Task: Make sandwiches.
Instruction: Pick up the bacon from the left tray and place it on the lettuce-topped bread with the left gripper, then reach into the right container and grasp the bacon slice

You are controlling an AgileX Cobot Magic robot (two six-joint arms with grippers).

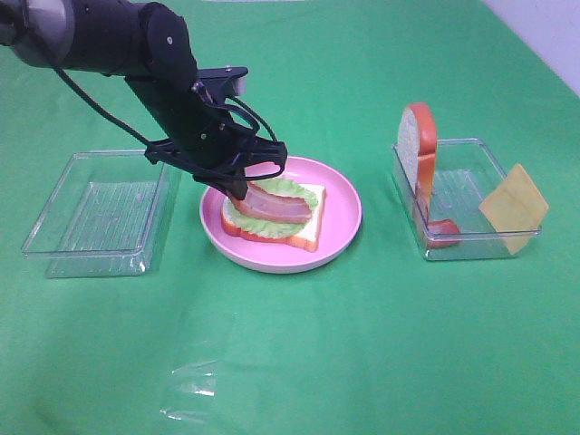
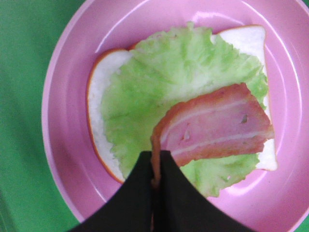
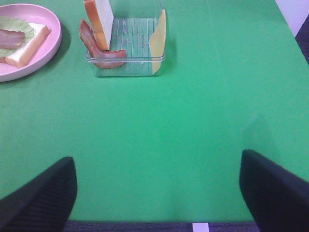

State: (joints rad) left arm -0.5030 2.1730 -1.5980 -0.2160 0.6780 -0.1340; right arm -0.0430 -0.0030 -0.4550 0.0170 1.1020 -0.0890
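Left end effector (image 2: 155, 166) is clamped on the reddish-brown toy bacon strip (image 2: 217, 125) — laid over the green lettuce leaf (image 2: 159, 82) and white bread slice (image 2: 99, 92) on the round pink plate (image 2: 63, 96) — with the right end effector (image 3: 157, 193) spread wide.

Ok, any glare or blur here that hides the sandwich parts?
Exterior high: even light, one shiny patch on the green cloth, away from the pink plate. Left wrist: white highlights on that plate's rim; the bacon strip is sharp, the left gripper shut on it is dark and soft. Right wrist: the right gripper's fingers are dark and blurred, the clear tray sharp.
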